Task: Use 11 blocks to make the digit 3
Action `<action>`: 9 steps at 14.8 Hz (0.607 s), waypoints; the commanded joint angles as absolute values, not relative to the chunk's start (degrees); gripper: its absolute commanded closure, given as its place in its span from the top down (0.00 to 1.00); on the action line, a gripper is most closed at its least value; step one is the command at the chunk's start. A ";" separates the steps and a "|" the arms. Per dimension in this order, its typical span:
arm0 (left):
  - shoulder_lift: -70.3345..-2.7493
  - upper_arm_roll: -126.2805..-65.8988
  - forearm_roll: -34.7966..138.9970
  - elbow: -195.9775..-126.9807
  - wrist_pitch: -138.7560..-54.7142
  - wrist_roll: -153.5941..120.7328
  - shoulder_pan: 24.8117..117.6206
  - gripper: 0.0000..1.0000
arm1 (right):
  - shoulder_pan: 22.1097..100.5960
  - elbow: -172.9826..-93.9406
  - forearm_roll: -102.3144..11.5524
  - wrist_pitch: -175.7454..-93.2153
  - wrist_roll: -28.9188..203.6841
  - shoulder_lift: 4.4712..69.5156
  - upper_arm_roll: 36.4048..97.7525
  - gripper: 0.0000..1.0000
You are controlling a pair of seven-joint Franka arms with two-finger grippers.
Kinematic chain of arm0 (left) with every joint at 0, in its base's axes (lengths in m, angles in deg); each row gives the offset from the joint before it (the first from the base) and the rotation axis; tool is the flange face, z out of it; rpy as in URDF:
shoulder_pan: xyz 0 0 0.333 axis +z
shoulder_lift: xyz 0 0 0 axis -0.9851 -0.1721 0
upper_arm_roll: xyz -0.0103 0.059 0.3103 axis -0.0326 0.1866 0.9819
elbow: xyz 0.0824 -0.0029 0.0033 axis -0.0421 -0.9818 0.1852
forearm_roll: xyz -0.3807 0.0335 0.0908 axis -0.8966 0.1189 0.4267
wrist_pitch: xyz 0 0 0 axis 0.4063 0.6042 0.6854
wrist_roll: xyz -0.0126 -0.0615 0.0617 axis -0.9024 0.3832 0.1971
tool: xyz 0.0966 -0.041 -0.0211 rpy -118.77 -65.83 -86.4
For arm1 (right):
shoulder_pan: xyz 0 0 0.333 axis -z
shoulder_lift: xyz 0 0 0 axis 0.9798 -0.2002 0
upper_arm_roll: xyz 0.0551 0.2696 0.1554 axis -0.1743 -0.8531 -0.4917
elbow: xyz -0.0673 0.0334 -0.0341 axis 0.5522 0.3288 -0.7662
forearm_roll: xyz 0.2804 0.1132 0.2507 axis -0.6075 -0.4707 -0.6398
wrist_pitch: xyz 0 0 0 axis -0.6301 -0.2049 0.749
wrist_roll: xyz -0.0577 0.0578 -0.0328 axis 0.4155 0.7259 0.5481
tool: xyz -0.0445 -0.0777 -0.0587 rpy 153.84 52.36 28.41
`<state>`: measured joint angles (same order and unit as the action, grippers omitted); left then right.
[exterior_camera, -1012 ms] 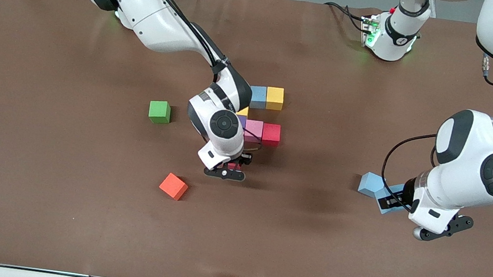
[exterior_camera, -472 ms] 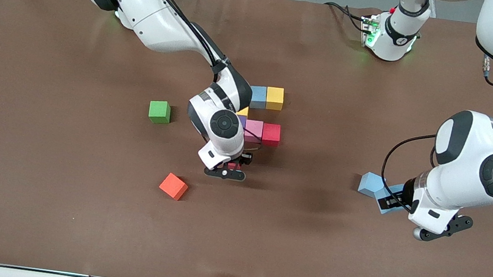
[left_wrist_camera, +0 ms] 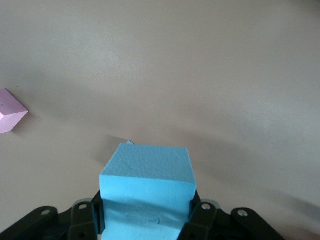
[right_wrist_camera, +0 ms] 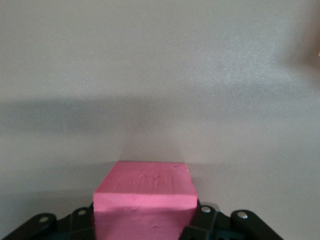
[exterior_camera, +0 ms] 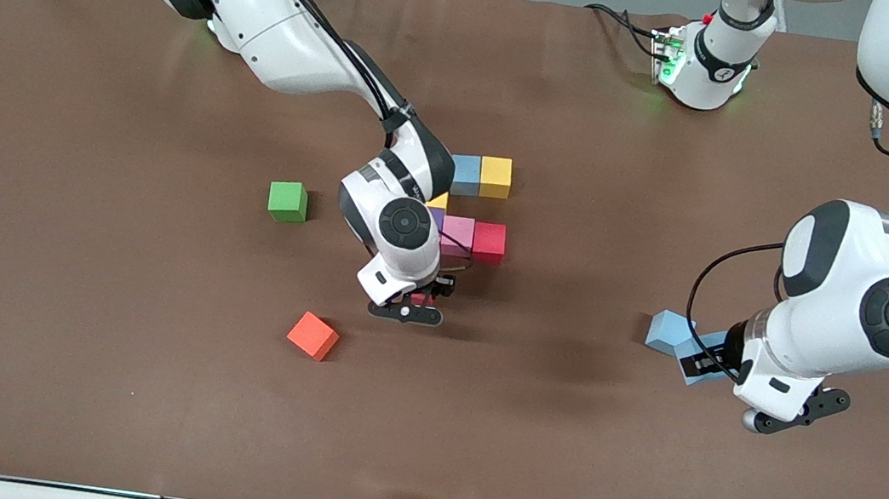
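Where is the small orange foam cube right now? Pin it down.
In the front view, the small orange foam cube lies alone on the brown table, nearer the camera than the green foam cube and beside the right gripper.

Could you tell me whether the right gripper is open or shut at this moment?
Shut on a pink block: the right gripper has the cube clamped between its fingers.
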<state>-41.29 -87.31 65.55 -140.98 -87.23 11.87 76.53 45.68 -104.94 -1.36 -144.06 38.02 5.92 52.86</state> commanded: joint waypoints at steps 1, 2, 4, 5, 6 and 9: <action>-40.98 -87.26 66.72 -140.69 -86.80 12.54 75.96 0.02 | 45.84 -107.74 -0.27 -144.10 37.44 8.07 52.93 0.00; -40.81 -87.34 66.63 -140.69 -86.89 12.63 75.96 0.02 | 45.93 -107.65 -0.27 -144.10 37.44 8.07 53.02 0.00; -40.54 -87.34 66.46 -140.69 -86.80 12.80 76.05 0.02 | 45.84 -107.65 -0.19 -144.10 37.44 8.07 53.02 0.00; -40.45 -87.34 66.19 -140.69 -86.80 12.80 75.87 0.02 | 45.84 -107.65 -0.19 -144.10 37.44 8.07 52.93 0.00; -40.36 -87.34 66.28 -140.69 -86.80 13.24 75.70 0.02 | 45.84 -107.74 -0.19 -144.10 37.44 8.07 52.93 0.00; -40.63 -87.34 66.72 -140.78 -86.80 14.56 75.52 0.02 | 45.84 -107.65 -0.19 -144.10 37.44 8.07 52.93 0.04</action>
<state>-41.15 -87.37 65.57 -140.73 -87.25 13.24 75.94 45.69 -104.94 -1.36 -144.03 38.02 5.94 52.96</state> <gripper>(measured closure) 0.410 0.396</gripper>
